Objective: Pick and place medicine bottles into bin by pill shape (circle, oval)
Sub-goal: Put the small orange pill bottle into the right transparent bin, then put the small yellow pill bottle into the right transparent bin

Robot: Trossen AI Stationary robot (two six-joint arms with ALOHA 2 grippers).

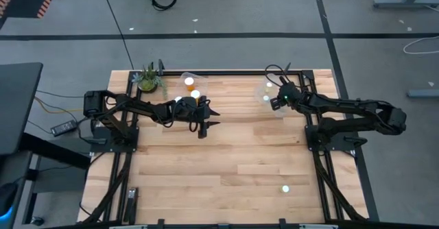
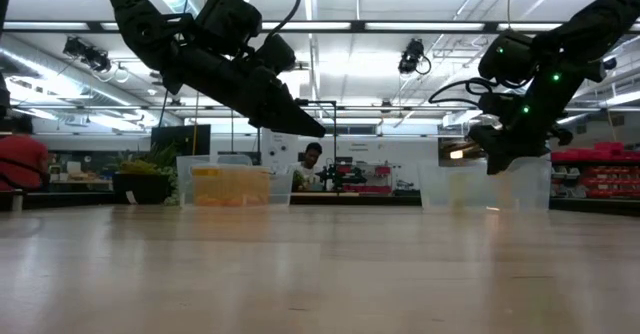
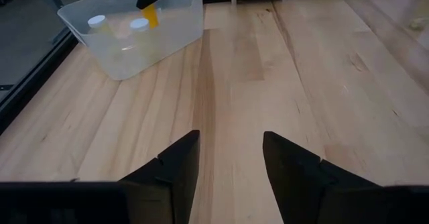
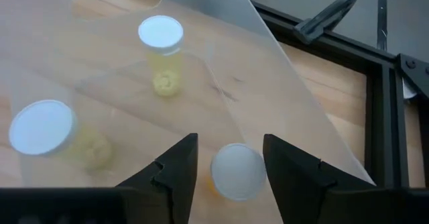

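Observation:
My right gripper (image 4: 231,140) hangs open over the clear right bin (image 1: 266,95) at the table's far right. A medicine bottle's white cap (image 4: 238,172) shows blurred between its fingertips. In the left wrist view that bottle's orange body (image 3: 151,15) slants just under the gripper, inside the bin. Two more bottles (image 4: 161,36) (image 4: 41,127) stand on the bin's floor. My left gripper (image 3: 231,137) is open above the table's middle, near the left bin (image 1: 192,85), with nothing between its fingers. My right gripper's fingers stand on either side of the bottle's white cap (image 4: 238,172), pointing down into the bin. Whether they touch the cap I cannot tell. The bottle's body hangs tilted below them, inside the bin's walls.
The left bin (image 2: 232,186) holds bottles with white caps (image 1: 188,82). A potted plant (image 1: 149,78) stands at the far left corner. One lone bottle (image 1: 285,188) sits near the table's front right. A black frame (image 4: 375,117) borders the table. Bare wood lies across the middle and front.

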